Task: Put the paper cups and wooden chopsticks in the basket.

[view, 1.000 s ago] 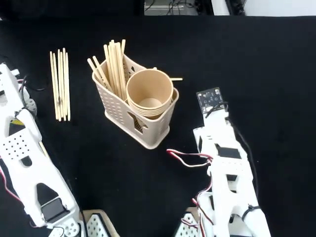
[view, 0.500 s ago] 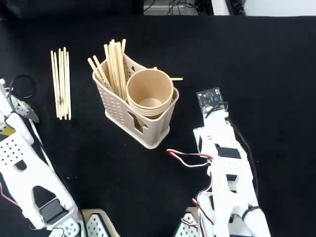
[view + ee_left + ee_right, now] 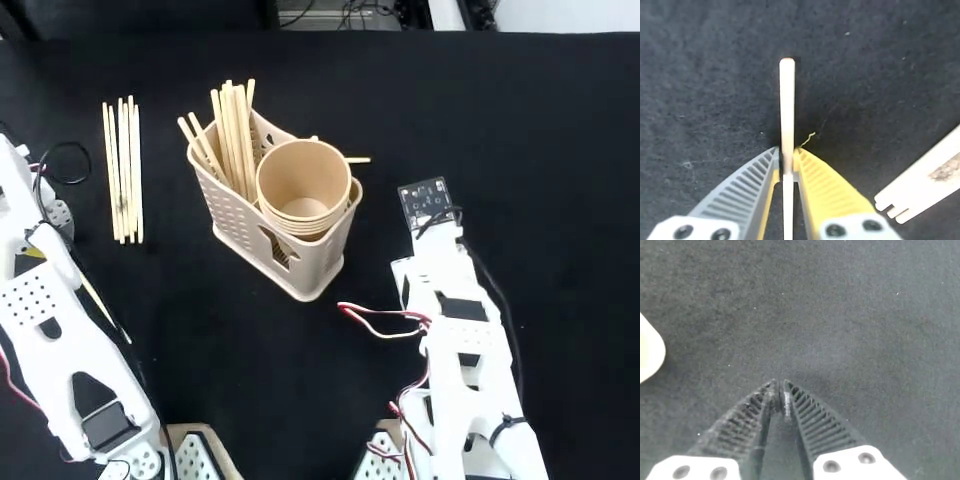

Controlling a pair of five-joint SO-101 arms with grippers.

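Left wrist view: left gripper [image 3: 786, 159] had its ribbed jaws pinched tight on one pale wooden chopstick [image 3: 786, 105], over the black cloth table [image 3: 520, 120].

Right wrist view: right gripper [image 3: 778, 392] had its fingertips meeting, with nothing between them.

High view:
- The beige perforated plastic basket [image 3: 245, 228] stood mid-table, holding stacked brown paper cups [image 3: 303, 207] and upright chopsticks [image 3: 233, 135].
- A loose bundle of chopsticks [image 3: 123, 175] lay at the basket's 9 o'clock, apart from it.
- The held chopstick was at the basket's 8 o'clock.

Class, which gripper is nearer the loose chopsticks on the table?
Left. The left gripper sits close beside the loose chopsticks; the right gripper is across the basket from them.
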